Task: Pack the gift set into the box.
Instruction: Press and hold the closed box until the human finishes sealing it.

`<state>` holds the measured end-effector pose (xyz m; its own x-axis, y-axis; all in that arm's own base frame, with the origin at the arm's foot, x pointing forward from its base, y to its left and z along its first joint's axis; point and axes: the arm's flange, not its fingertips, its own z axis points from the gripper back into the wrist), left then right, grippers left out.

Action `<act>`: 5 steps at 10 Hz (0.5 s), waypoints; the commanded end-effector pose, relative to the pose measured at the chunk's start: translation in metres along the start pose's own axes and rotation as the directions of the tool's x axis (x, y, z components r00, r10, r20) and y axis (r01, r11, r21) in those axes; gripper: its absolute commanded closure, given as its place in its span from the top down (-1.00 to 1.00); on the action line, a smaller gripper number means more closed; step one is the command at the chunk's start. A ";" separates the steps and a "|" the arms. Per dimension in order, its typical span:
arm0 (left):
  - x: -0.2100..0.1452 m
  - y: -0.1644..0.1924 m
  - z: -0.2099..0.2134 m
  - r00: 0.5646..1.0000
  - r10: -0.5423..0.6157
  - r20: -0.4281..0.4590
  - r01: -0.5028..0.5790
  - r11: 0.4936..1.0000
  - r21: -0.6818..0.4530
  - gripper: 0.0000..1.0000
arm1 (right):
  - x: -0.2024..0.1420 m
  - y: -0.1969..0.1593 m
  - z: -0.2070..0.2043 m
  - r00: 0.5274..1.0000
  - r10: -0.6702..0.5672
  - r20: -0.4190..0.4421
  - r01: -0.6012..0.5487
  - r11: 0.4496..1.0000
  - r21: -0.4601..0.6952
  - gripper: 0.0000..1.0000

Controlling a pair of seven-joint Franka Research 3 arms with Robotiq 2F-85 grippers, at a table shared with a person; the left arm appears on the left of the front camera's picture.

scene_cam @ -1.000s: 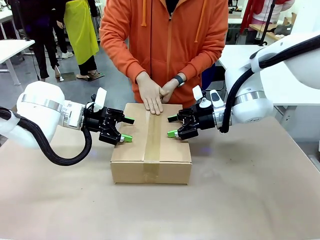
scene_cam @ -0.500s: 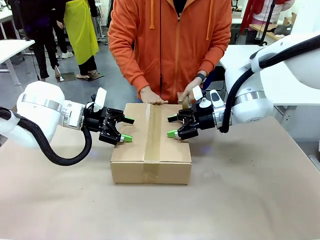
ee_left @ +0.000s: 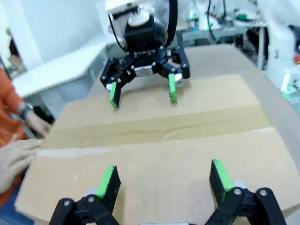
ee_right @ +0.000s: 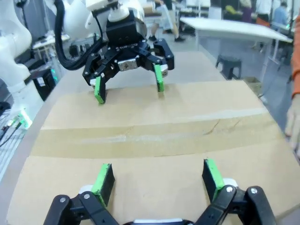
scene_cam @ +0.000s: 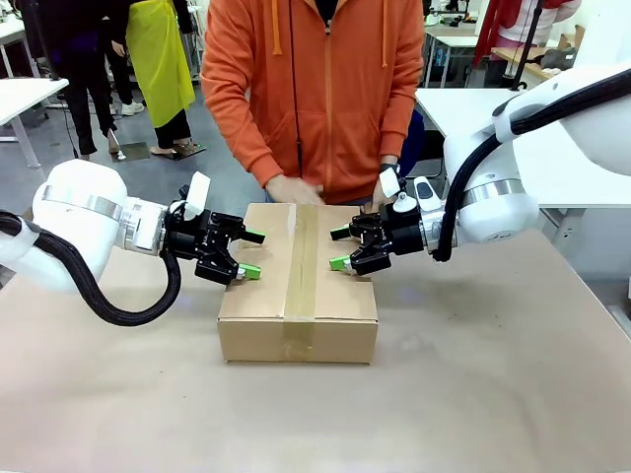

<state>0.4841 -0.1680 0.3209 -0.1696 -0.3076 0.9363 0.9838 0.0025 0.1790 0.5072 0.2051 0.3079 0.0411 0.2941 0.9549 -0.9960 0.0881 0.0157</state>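
Observation:
The brown cardboard box (scene_cam: 296, 286) sits mid-table with its flaps closed and a tape strip (scene_cam: 301, 261) running along the top seam. The pouch, the white box and the black stick are hidden. My left gripper (scene_cam: 251, 254) hovers open over the box's left edge, fingers pointing inward; its own view shows it (ee_left: 164, 174) above the lid. Opposite it, my right gripper (scene_cam: 340, 248) is open over the right edge, and in its wrist view it (ee_right: 157, 177) holds nothing. The person's hands (scene_cam: 291, 189) are at the box's far edge.
The brown table (scene_cam: 473, 394) has free room in front of and beside the box. A person in an orange hoodie (scene_cam: 315, 89) stands close behind the far edge. White tables (scene_cam: 463, 103) and other people stand farther back.
The person's hands have lifted off the taped lid and drawn back to the box's far edge. Both grippers stay where they were, still open.

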 end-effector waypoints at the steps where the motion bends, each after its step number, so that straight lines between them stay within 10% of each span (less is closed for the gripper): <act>1: 0.054 -0.044 0.094 0.978 -0.121 0.169 0.103 0.989 0.110 1.00 | 0.062 0.062 0.096 0.974 0.189 0.124 -0.169 0.973 -0.159 1.00; 5: -0.007 -0.128 0.288 0.934 -0.144 0.326 -0.085 0.798 0.596 1.00 | 0.015 0.153 0.274 0.909 0.300 0.290 -0.029 0.739 -0.673 1.00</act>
<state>0.3557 0.0852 0.4217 -0.3357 -0.0144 0.9419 0.8153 0.4964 0.2981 0.3776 -0.0228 0.4379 -0.2503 0.0071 0.9681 -0.7803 0.5905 -0.2061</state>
